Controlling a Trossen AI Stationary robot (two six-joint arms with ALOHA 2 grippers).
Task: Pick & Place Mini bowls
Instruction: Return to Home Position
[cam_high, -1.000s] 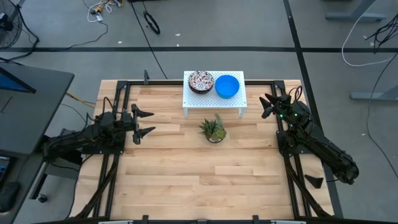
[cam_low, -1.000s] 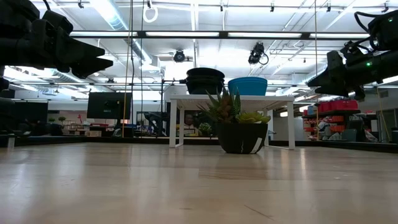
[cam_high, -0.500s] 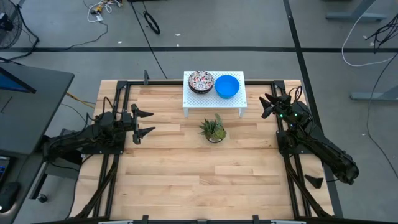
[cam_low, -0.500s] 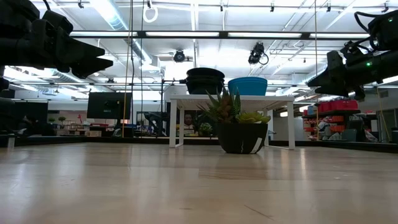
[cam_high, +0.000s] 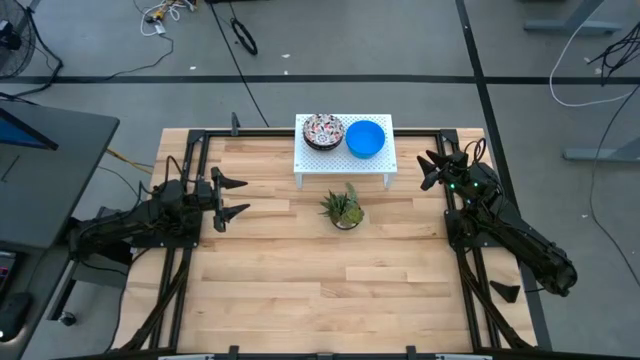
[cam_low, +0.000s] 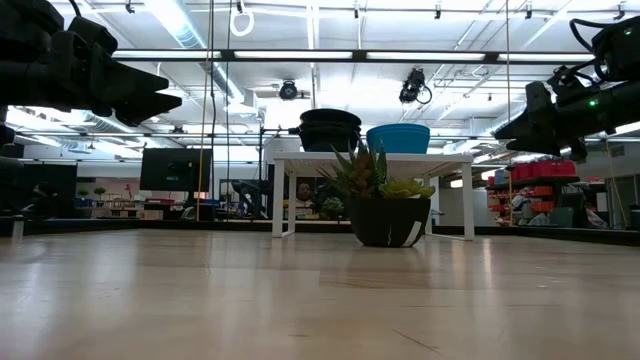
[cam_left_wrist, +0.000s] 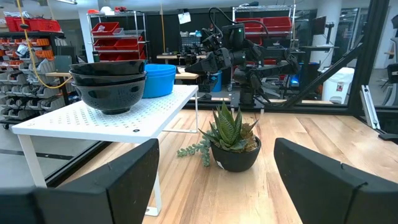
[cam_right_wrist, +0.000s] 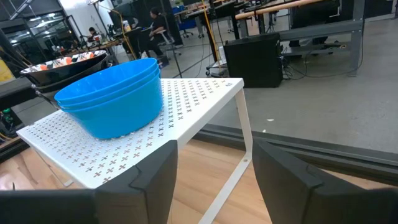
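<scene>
A stack of floral-patterned mini bowls (cam_high: 323, 131), dark on the outside (cam_left_wrist: 109, 82), and a stack of bright blue mini bowls (cam_high: 365, 138) stand side by side on a white perforated shelf (cam_high: 343, 158) at the table's far middle. The blue stack also shows in the right wrist view (cam_right_wrist: 113, 97). My left gripper (cam_high: 232, 199) is open and empty at the table's left side, pointing right. My right gripper (cam_high: 428, 170) is open and empty at the right, pointing toward the shelf.
A small potted green plant (cam_high: 343, 208) stands on the wooden table just in front of the shelf, between the two grippers. The black frame rails (cam_high: 190, 150) run along the table's left, right and far edges. Bare wood (cam_high: 320, 290) lies toward the near edge.
</scene>
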